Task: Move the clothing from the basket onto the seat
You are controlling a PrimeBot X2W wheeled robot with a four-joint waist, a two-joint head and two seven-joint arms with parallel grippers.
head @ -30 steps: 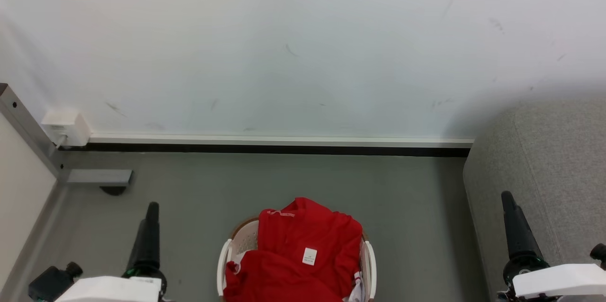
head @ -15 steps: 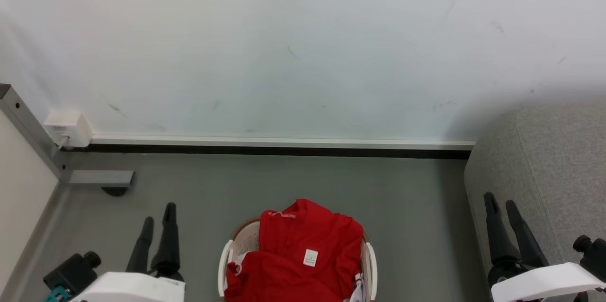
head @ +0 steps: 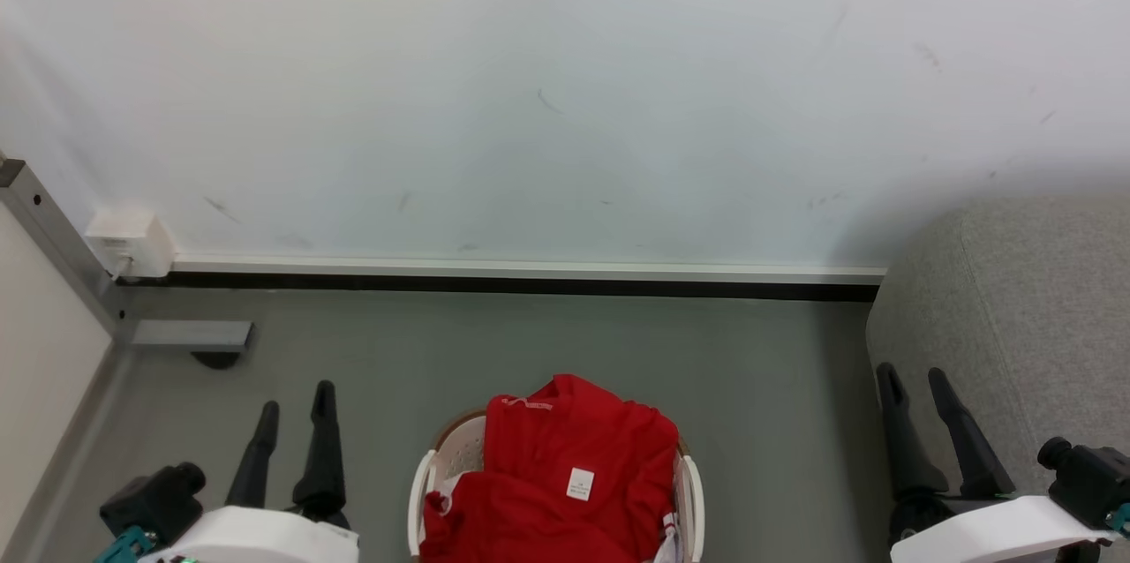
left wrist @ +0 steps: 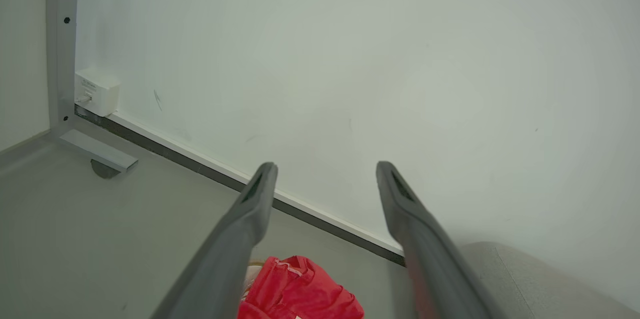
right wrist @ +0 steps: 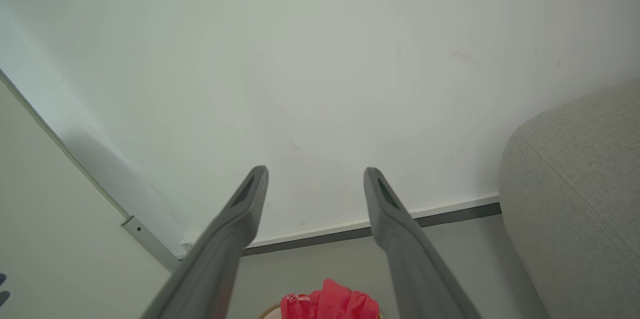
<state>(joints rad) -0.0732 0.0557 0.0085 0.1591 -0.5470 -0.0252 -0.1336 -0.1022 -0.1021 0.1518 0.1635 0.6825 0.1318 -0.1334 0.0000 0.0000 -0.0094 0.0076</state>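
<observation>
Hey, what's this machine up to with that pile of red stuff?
A two-armed robot faces an oval cream-white plastic laundry basket on the floor, piled with bright red sports clothing. Its job is moving those clothes onto the large light grey upholstered seat on its right. Nothing is picked up yet: the left claw and right claw hang open and empty on either side of the basket.

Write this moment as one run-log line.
left gripper: open, empty | right gripper: open, empty | clothing: in basket | seat: right of basket
</observation>
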